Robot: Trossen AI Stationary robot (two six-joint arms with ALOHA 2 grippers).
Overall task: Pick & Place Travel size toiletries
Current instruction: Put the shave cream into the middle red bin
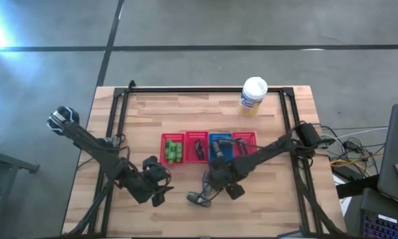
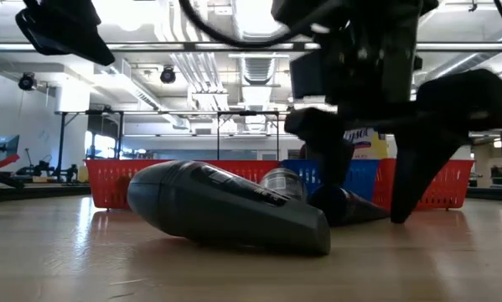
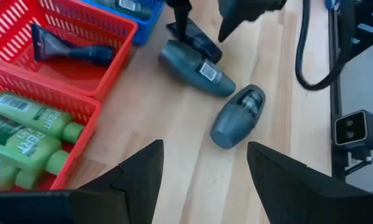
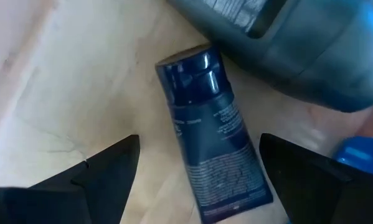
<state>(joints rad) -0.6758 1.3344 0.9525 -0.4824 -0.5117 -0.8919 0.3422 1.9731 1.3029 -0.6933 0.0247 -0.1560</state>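
We are seeing the right gripper (image 1: 218,189) hanging low over the near-centre of the wooden table (image 1: 265,212), just in front of the row of mesh baskets. Its fingers (image 4: 93,177) are spread apart and grasping nothing; in the right wrist view a dark blue tube (image 4: 214,130) is lying flat on the wood between them, untouched on both sides. In the left wrist view the same dark blue tube (image 3: 195,38) is sitting directly under the right gripper's fingertips, just beside the blue basket (image 3: 121,12).

Two grey oval deodorant sticks are lying on their sides on the table. One (image 3: 195,67) is touching or nearly touching the blue tube; the other (image 3: 236,115) is resting a little apart from it, nearer the table's front edge. In the low view the nearer grey stick (image 2: 225,205) is filling the foreground, with the right gripper's dark fingers standing behind it.

The left gripper (image 1: 157,189) is hovering above the table to the left of the loose items, fingers (image 3: 136,174) partly open, holding nothing.

Basket contents: green bottles (image 3: 27,124) are lying in a red basket (image 3: 80,102); a dark blue tube is lying in the next red basket (image 3: 121,28).

A white canister (image 1: 253,96) with a yellow-blue label is standing upright at the far edge of the table, well apart from both grippers.
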